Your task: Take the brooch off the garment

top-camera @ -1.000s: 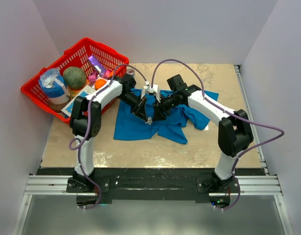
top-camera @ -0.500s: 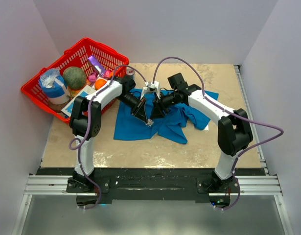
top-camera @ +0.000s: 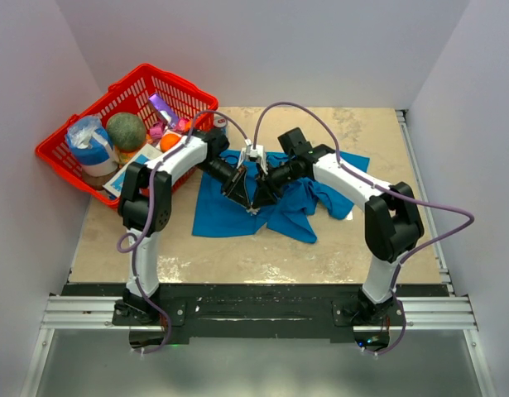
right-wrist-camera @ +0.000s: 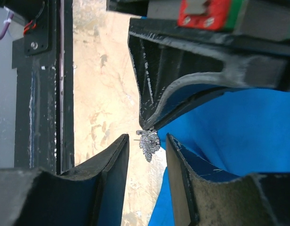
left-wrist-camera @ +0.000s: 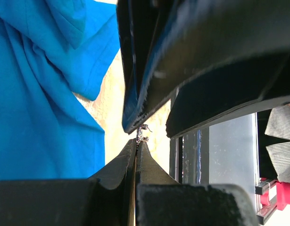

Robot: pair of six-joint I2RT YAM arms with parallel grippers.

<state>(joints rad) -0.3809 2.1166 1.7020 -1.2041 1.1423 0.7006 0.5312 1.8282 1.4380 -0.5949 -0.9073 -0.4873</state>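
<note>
The bright blue T-shirt [top-camera: 221, 213] lies crumpled on the tan table, mid-back. Both grippers meet tip to tip just above it. My left gripper [top-camera: 247, 201] is shut on the tiny silvery brooch [top-camera: 252, 208]. In the left wrist view the brooch [left-wrist-camera: 142, 133] sticks out of the closed left gripper [left-wrist-camera: 136, 142], with the shirt [left-wrist-camera: 41, 94] to the left. In the right wrist view my right gripper [right-wrist-camera: 147, 142] is open, its fingers either side of the brooch [right-wrist-camera: 148, 140] without touching it. The shirt [right-wrist-camera: 229, 141] lies below to the right. Whether the brooch still hangs on cloth I cannot tell.
A red plastic basket [top-camera: 175, 81] with a green ball, a blue-and-white pack and other items stands at the back left, close behind the left arm. Grey walls enclose the table on three sides. A black rail [top-camera: 254, 302] runs along the near edge.
The right arm has shifted slightly left, bringing its open fingers around the brooch. The left gripper has stayed shut on the brooch, moving only a little.
</note>
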